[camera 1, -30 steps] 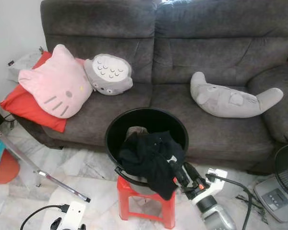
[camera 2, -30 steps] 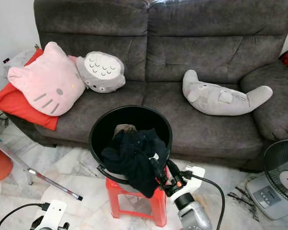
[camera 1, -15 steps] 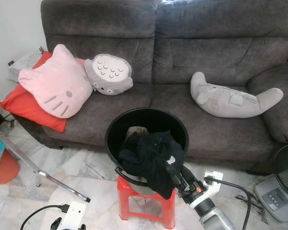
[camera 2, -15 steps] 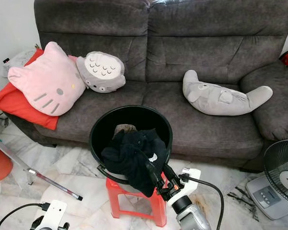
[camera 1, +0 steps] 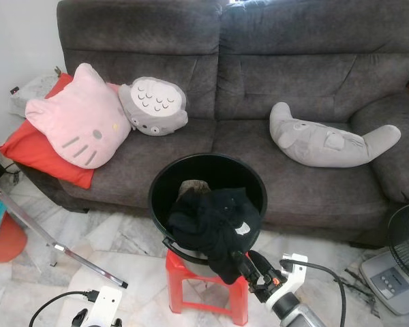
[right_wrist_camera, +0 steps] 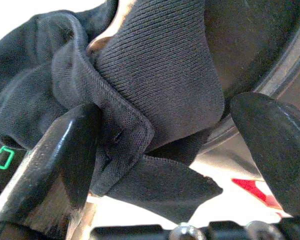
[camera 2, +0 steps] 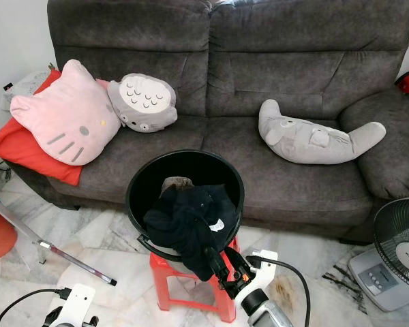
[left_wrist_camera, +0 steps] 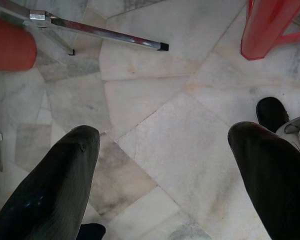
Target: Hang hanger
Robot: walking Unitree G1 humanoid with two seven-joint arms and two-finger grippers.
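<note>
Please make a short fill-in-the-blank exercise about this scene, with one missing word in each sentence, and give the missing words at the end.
1. The black bucket stands on a small stool of ______ colour.
2. The dark garment hangs over the bucket's front rim, and the right hand is at the garment's lower edge with its fingers ______.
3. The pink cat-face cushion leans on a ______ cushion at the sofa's end.
4. The left hand points down at the marble ______.

Missing words: red; open; red; floor

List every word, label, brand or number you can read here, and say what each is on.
None can be read.
Fan: small mark on the hub, too small to read.
Fan base panel: buttons, no legible text.
Black garment: white tag, blurred.
Right gripper: green marking, cut off, not readable.
</note>
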